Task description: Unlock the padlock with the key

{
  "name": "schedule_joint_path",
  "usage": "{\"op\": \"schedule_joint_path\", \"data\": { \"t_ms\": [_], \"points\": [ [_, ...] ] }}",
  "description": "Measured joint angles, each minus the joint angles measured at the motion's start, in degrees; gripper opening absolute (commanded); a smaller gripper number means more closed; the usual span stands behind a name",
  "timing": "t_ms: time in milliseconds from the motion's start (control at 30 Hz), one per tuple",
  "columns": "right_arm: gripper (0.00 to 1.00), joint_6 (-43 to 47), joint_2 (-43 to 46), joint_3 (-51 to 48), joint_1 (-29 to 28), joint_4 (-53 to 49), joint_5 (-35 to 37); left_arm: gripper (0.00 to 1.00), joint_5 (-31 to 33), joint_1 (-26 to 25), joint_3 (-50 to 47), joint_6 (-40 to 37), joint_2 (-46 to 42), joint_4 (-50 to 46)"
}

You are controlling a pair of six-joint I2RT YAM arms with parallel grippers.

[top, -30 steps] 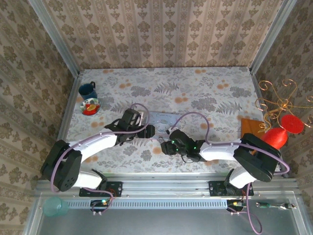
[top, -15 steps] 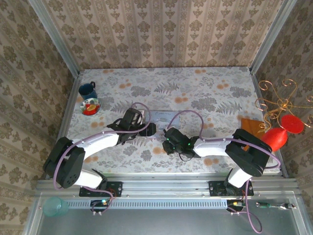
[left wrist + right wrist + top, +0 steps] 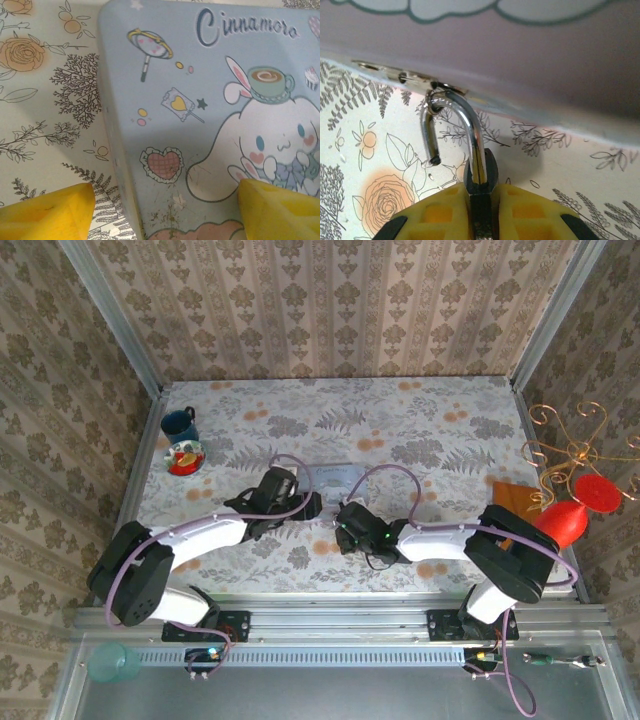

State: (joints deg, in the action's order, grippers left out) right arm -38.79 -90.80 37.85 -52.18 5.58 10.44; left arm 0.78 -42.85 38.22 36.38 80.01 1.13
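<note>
Bright, even light; soft shadows; wrist close-ups slightly out of focus.

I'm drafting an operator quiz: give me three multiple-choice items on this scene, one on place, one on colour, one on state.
1. Where on the table does the dark blue mug stand? A far left B far right C near edge
2. What colour is the lid of the rectangular cartoon tin? A red B pale blue C green
3. How is the silver shackle of the small dark padlock? A open, one end free B locked shut C missing
Key: A, it stands near the far-left corner; B, seen in the left wrist view; A, its tip hangs clear of the body that the right gripper clamps.
</note>
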Motion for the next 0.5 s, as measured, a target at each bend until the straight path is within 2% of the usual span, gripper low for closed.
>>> {"op": "schedule_joint_path", "data": {
  "t_ms": [300,500],
  "points": [
    [0.08,-11.98,2.97,-1.51,0.07,-0.17,5.18,0.72,4.81,-7.98,-3.65,5.92,-1.22,5.64],
    [0.08,-18.71,3.08,-1.46,1.92,-0.46,8.76,0.72,5.73,-13.42,-3.87,7.87,-0.66,5.31]
  ]
}}
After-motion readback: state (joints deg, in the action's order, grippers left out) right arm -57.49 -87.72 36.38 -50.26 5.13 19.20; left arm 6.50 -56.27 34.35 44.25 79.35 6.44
